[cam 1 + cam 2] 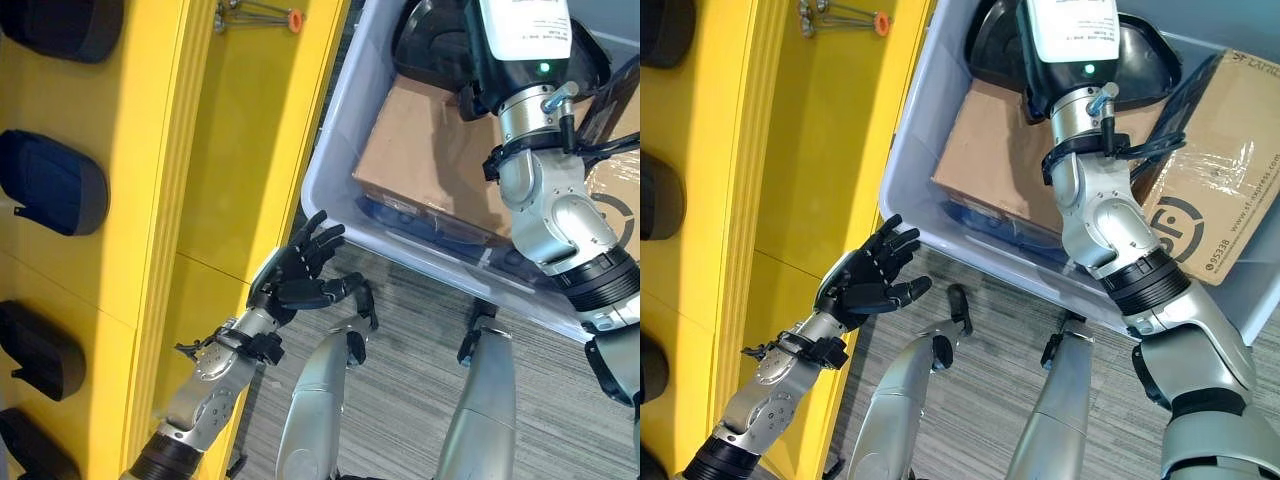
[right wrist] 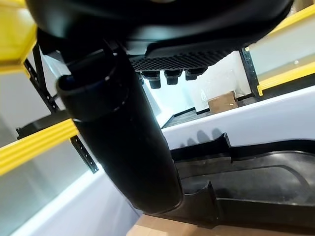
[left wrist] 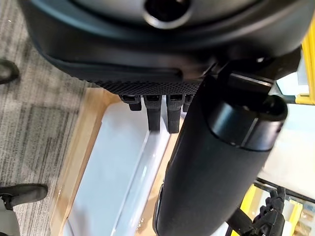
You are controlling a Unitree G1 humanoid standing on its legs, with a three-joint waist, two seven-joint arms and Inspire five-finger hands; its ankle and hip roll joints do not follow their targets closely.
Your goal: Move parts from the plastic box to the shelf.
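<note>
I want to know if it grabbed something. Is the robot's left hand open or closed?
Open. The left hand hangs with fingers spread and holds nothing, between the yellow shelf and the box.

Shelf (image 1: 230,150) left of plastic box (image 1: 335,150) (cardboard box (image 1: 430,150) inside).

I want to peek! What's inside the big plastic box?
Inside the plastic box lie cardboard boxes and a black molded part. Something dark blue peeks out beneath the cardboard. The right hand reaches in over the black part; what lies deeper underneath is covered.
</note>
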